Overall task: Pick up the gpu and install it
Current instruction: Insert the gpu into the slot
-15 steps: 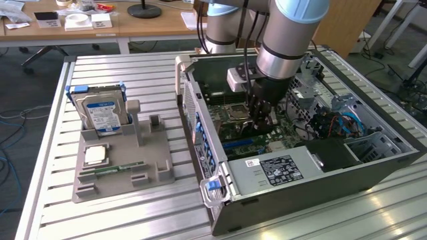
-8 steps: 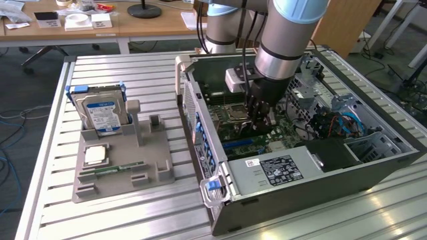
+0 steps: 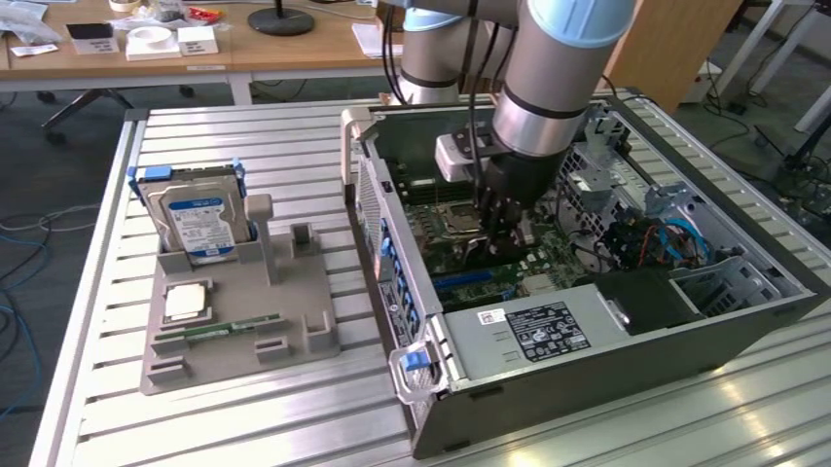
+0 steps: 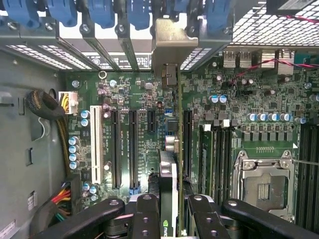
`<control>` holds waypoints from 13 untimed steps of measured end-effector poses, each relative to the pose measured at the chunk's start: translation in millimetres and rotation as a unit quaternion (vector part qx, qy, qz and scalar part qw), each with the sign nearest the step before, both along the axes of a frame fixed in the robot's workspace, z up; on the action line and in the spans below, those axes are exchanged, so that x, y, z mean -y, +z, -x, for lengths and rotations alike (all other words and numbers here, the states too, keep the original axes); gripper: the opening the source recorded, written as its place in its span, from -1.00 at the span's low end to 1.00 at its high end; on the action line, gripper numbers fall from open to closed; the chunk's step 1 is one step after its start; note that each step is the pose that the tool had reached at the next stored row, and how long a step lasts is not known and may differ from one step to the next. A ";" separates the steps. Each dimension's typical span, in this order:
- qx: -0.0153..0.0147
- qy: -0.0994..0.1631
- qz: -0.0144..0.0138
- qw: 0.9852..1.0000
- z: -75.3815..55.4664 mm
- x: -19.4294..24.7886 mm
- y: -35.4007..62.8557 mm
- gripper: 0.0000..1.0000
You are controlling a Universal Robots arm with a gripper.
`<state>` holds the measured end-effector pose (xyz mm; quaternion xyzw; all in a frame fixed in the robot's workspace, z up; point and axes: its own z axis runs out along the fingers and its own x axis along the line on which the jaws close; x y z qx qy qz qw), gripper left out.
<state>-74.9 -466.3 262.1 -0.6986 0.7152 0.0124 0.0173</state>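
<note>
My gripper (image 3: 500, 238) reaches down into the open computer case (image 3: 585, 379), over the green motherboard (image 4: 144, 99). In the wrist view its black fingers (image 4: 145, 214) are shut on the gpu (image 4: 168, 174), which I see edge-on as a thin dark card. The card's silvery end bracket (image 4: 172, 42) stands at the case's rear slot openings, among the blue latches (image 4: 104, 12). The card runs along the motherboard close beside a long black expansion slot (image 4: 187, 142). I cannot tell whether its edge sits in a slot.
Left of the case in the exterior view, a grey holder (image 3: 292, 336) carries a silver hard drive (image 3: 201, 229), a processor chip (image 3: 186, 302) and a slim green RAM stick (image 3: 221, 332). Inside the case are the CPU socket (image 4: 263, 186), cable bundles (image 4: 55, 199) and a power supply (image 3: 546, 331).
</note>
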 end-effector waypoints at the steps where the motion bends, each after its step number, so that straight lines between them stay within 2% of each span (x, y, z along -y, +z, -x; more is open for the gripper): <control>1: 0.000 0.000 0.000 1.000 0.6 0.0 -0.2 -0.46; 13: 0.000 -0.003 0.000 1.000 7.1 0.1 -2.3 -0.46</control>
